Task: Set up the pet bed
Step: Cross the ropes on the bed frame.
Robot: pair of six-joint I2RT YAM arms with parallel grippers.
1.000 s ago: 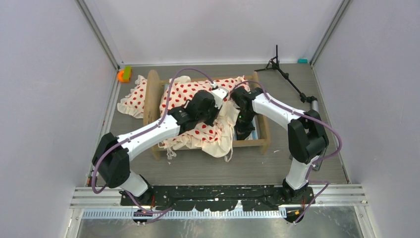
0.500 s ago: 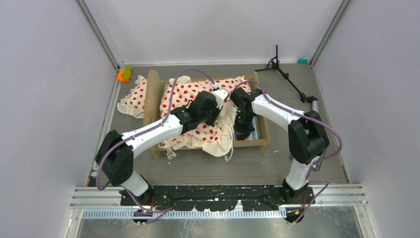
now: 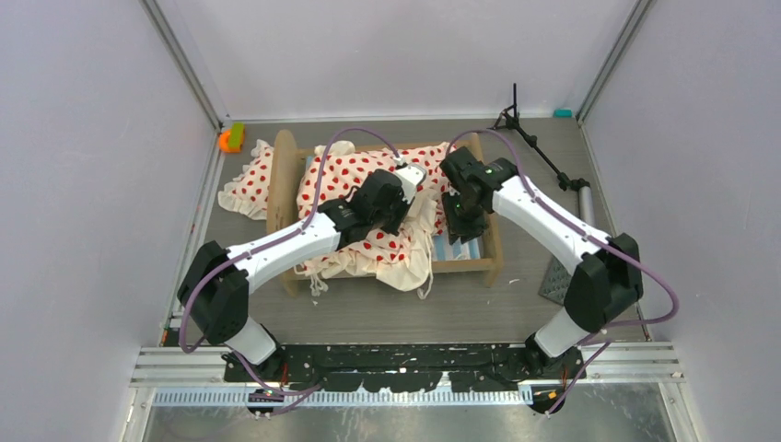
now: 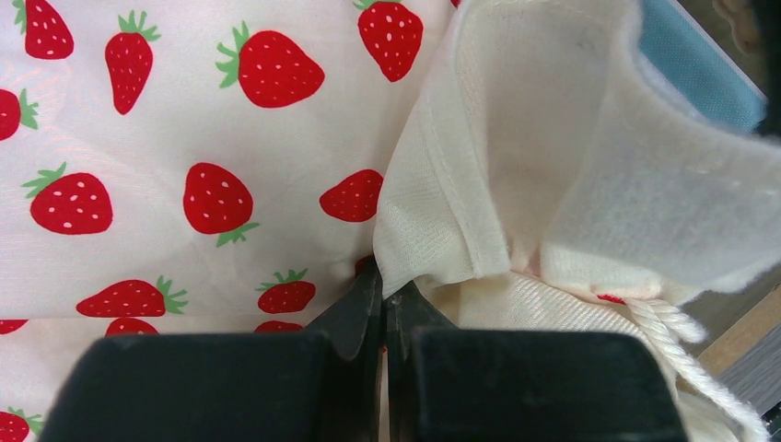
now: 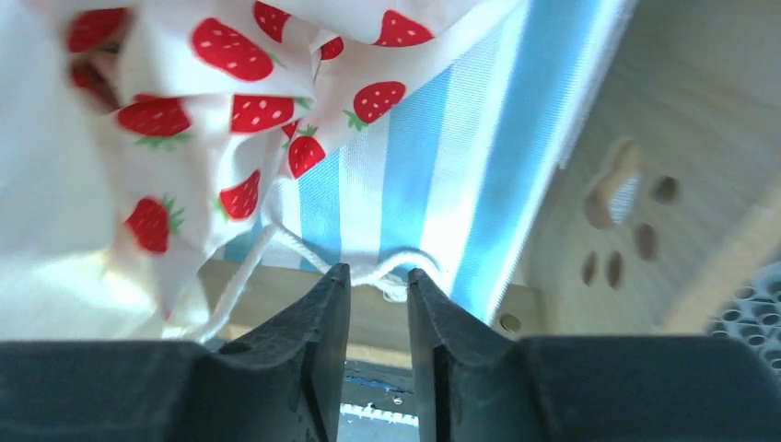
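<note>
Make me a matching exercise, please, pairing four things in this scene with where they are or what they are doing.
1. left hand
2. right hand
3. tripod stand
4. orange object

A. far right corner of the table
B. shut on the strawberry bedding
C. far left corner of the table
D. open, over the striped mattress

Pairs: 1-B, 2-D, 3-A, 4-C.
</note>
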